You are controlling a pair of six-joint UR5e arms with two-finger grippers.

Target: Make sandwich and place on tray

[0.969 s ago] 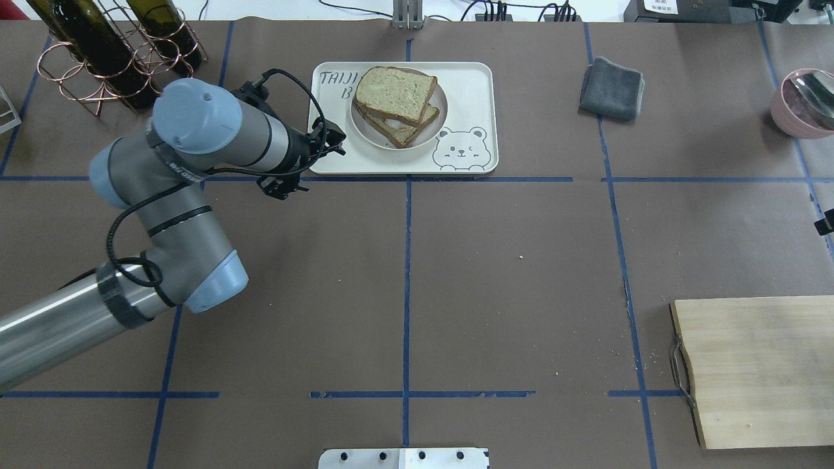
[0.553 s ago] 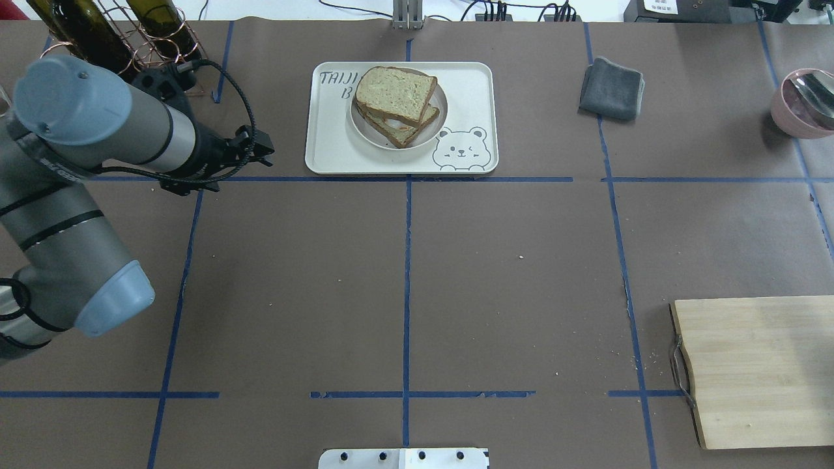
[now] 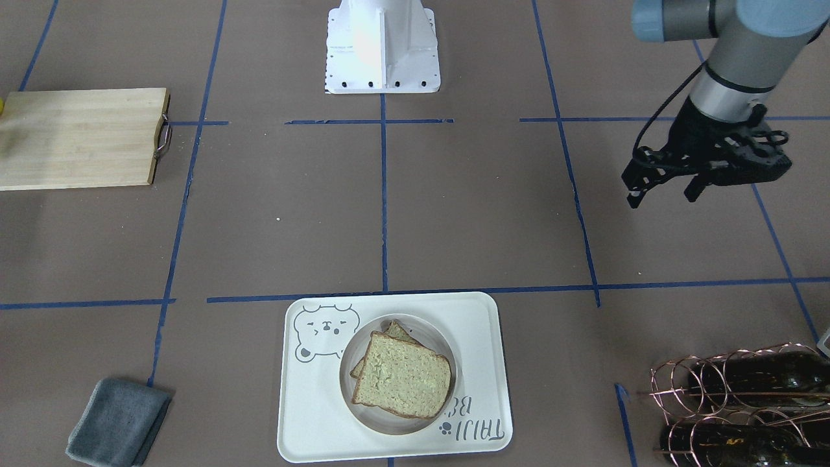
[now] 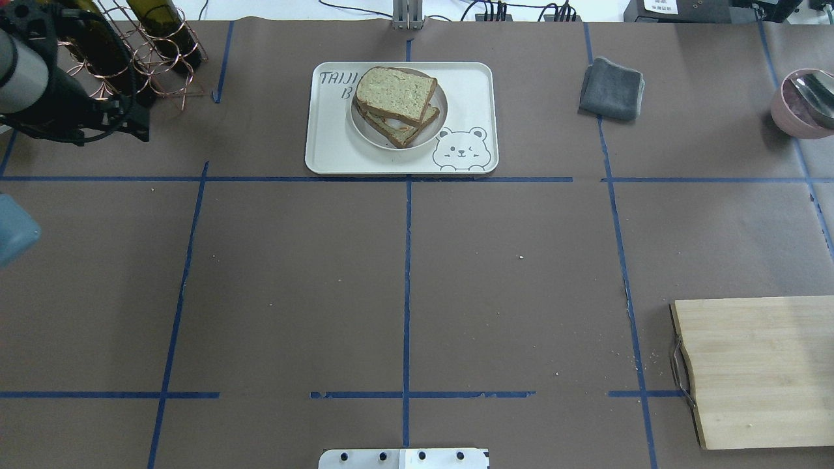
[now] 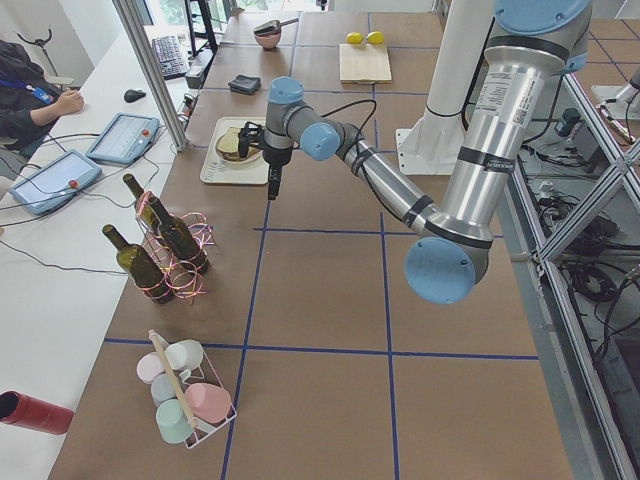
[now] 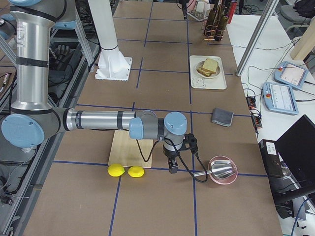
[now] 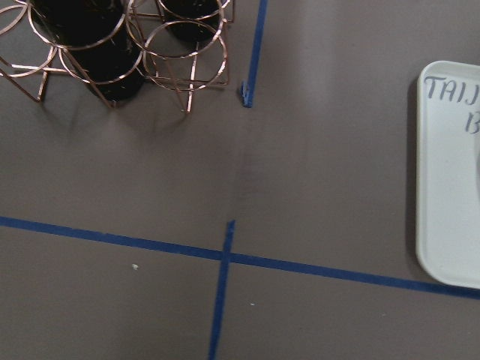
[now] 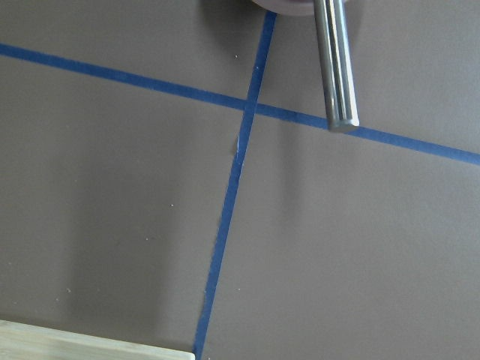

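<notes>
The sandwich (image 4: pixel 396 104) sits on a white plate (image 4: pixel 373 137) on the tray (image 4: pixel 469 91), at the far middle of the table. Its two slices are stacked and slightly askew, the top one hanging over the plate's far left rim.

The left gripper (image 3: pixel 661 194) hangs above the bare table, well left of the tray and just near of the bottle rack (image 4: pixel 150 58). Its fingers are spread and hold nothing.

The right gripper (image 6: pixel 173 169) points down at the right end of the table, between the board (image 4: pixel 756 371) and a pink bowl (image 6: pixel 222 172). I cannot tell whether its fingers are spread or pressed together. A metal handle (image 8: pixel 335 67) juts from the bowl into its wrist view.

A folded grey cloth (image 4: pixel 611 88) lies right of the tray.
</notes>
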